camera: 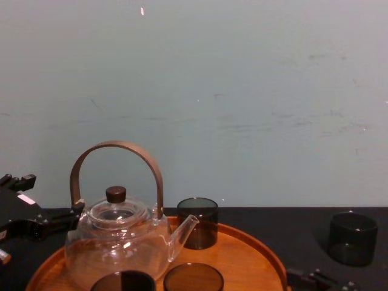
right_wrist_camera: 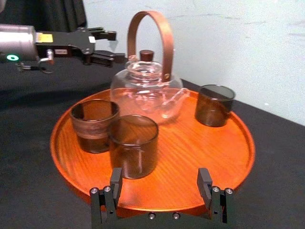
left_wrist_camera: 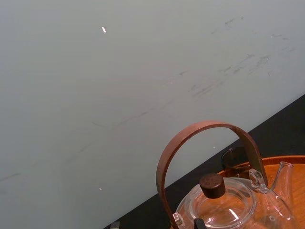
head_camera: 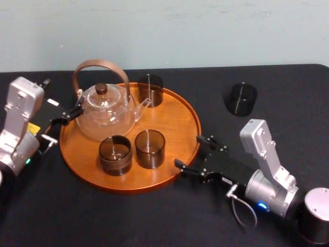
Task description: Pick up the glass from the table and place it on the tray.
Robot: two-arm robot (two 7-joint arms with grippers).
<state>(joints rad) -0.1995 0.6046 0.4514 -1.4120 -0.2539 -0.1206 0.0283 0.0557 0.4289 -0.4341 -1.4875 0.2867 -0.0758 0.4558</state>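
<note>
**Status:** the transfer of the glass (head_camera: 241, 99) has not begun. It stands upright on the desk (head_camera: 288, 92) at the far right, well apart from the tray (head_camera: 187, 110), and neither arm touches it.

**Tray contents:** the teapot (head_camera: 105, 116) sits at the far left. 3 other glasses (head_camera: 149, 148) are also on the tray, 1 at the far edge and 2 side by side at the near edge. The right part of the tray floor is bare.

**Right claw** (head_camera: 194, 153): the fingers are apart and empty. The claw is low over the desk, just beside the tray's near-right rim, and faces the tray. The glass lies farther off and to its right.

**Left claw** (head_camera: 76, 114): the fingers are apart and grip nothing. The claw sits at the tray's left rim, close beside the teapot. Whether it touches the teapot cannot be determined.

**Steps judged outstanding:**
1. Bring the right claw, the nearer 1, to the glass.
2. Close on the glass and lift it.
3. Carry it over the rim to the bare right part of the tray.
4. Set it down and release it.
</note>
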